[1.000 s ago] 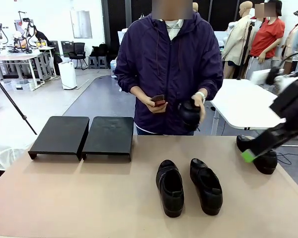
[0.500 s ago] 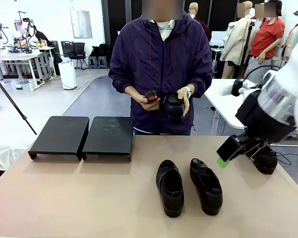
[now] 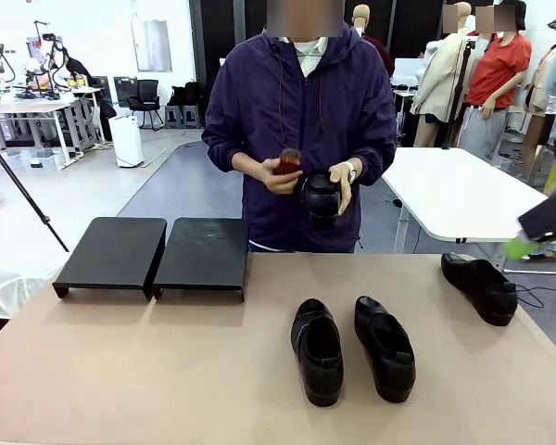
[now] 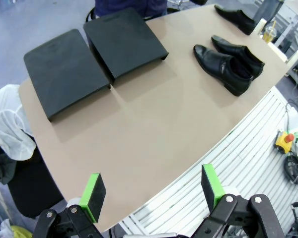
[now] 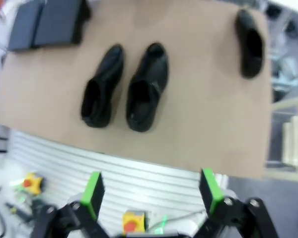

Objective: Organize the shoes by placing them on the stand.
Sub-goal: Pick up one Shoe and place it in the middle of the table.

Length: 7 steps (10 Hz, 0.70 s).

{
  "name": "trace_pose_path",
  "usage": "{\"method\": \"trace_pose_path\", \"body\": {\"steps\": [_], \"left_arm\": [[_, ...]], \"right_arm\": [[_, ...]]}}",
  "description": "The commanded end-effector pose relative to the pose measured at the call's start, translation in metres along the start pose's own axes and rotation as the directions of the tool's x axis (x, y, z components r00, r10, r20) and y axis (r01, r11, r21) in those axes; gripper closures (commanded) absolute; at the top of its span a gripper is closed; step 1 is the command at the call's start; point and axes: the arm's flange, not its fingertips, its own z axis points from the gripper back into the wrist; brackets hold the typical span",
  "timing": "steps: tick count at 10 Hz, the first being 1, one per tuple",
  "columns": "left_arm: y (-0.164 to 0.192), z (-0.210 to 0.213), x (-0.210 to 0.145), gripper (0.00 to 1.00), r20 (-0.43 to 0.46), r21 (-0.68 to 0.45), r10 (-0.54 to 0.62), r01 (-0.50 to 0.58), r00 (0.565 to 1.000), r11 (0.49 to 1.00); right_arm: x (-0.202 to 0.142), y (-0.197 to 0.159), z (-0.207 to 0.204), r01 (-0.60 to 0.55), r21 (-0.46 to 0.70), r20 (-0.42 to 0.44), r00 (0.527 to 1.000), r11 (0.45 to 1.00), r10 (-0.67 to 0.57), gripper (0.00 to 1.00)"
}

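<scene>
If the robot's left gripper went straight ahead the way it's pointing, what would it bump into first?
Probably the bare tabletop. The left gripper, open, points down at the stretch between the stand and the pair of shoes. Depth is unclear, so it might land nearer the table's edge.

The left gripper (image 4: 151, 192) hangs high above the near edge of the table (image 4: 139, 129), tipped down toward it. Its jaws are spread wide with nothing between them. The right gripper (image 5: 150, 192) is likewise raised well over the table and looks down on it, jaws wide apart and empty; from the front it shows beyond the table's right side, clear above the surface.
</scene>
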Motion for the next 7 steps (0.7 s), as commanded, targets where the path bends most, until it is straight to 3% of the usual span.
{"method": "trace_pose_path", "body": {"steps": [1,4,7], "left_arm": [[-0.002,0.001,-0.001,0.0,0.008,-0.01,0.005,-0.005,1.0,1.0],[-0.002,0.001,-0.001,0.0,0.008,-0.01,0.005,-0.005,1.0,1.0],[-0.002,0.001,-0.001,0.0,0.008,-0.01,0.005,-0.005,1.0,1.0]], "right_arm": [[-0.003,-0.019,0.003,0.097,-0.059,0.006,0.995,0.994,-0.097,0.0],[-0.009,-0.051,0.004,0.204,-0.067,0.024,0.979,0.977,-0.203,0.0],[0.019,-0.038,-0.023,0.111,-0.069,0.023,0.994,0.991,-0.11,0.0]]}}
